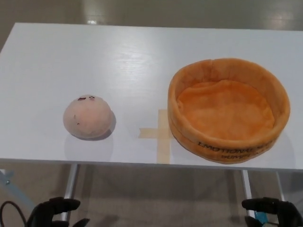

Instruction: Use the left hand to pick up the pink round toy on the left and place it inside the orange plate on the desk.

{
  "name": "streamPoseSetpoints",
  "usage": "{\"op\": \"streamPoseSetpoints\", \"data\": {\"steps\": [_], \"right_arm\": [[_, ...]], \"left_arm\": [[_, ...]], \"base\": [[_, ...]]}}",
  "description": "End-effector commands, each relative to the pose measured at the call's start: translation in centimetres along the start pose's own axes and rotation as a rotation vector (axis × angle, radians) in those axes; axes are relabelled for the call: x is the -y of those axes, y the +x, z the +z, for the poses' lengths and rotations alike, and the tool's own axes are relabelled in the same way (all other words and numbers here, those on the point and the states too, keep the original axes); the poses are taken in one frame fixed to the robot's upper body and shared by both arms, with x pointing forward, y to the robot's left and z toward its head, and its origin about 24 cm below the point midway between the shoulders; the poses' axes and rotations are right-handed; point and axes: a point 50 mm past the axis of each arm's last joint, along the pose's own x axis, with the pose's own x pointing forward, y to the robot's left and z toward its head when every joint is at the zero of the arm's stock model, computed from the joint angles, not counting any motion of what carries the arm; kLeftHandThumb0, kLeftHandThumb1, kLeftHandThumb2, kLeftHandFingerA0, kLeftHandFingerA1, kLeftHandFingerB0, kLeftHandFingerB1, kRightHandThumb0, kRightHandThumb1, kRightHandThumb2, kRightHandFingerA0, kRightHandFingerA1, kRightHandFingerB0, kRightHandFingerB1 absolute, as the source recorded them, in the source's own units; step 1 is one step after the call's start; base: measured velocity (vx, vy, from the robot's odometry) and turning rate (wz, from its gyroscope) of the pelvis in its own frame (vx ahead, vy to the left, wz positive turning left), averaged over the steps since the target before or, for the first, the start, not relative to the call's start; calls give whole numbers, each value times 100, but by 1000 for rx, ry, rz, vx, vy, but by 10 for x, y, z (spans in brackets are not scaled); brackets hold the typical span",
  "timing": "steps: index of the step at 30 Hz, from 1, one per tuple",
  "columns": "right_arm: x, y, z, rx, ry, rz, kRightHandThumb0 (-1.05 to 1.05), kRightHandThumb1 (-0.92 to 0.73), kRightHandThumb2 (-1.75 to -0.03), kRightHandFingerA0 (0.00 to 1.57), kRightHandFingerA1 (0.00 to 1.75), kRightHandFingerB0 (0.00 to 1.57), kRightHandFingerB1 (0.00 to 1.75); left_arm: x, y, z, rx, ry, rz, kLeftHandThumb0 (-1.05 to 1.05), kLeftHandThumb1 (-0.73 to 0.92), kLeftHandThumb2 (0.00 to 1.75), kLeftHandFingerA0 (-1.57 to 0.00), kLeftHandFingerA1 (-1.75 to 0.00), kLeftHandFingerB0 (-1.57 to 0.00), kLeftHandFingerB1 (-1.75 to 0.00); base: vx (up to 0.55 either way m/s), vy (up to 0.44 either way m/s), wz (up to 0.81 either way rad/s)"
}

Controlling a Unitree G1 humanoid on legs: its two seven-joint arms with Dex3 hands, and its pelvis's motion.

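Sitting left of centre on the white worktop (142, 61), the pink round toy (87, 117) rests well apart from the orange plate (184, 80) at right — a tan tape cross (160, 135) marks the surface between them. Both black hands, left (52, 212) and right (272, 210), hang below the worktop's near edge at the bottom corners — their fingers stand apart.

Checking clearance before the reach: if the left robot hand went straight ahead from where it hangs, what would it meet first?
Probably the white table's front edge: the left robot hand hangs below it. Depth is unclear.
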Motion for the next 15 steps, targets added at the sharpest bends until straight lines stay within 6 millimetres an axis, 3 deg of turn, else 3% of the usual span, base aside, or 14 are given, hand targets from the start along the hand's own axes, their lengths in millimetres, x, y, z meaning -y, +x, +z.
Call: {"op": "streamPoseSetpoints", "data": {"steps": [1,10,12,13,14,15], "right_arm": [[3,-2,-3,22,13,-13,-22,-61,-57,81,57,73,52],[3,-2,-4,21,14,-19,-23,-60,-57,81,56,73,51],[5,-2,-4,21,28,-14,-22,-60,-57,82,58,73,52],[5,-2,-4,21,24,-15,-22,-60,-57,82,58,73,52],[5,-2,-4,25,14,-16,-23,-60,-57,83,59,73,52],[5,-2,-4,27,10,-16,-23,-60,-57,82,59,73,52]], "left_arm": [[0,-2,-2,31,-10,-9,-41,53,56,-47,-39,-54,-39],[2,-5,-2,81,2,-16,-42,55,57,-43,-39,-47,-37],[4,-8,1,148,77,-124,-47,57,58,-25,-33,-29,-31],[5,-10,1,169,101,-174,-47,57,58,-25,-33,-29,-31],[4,-11,2,187,112,-222,-26,41,94,-9,-52,-9,-50],[4,-13,3,206,123,-258,-26,40,94,-8,-51,-8,-49]], "base": [[0,0,0],[0,0,0],[0,0,0],[0,0,0],[0,0,0],[0,0,0]]}}
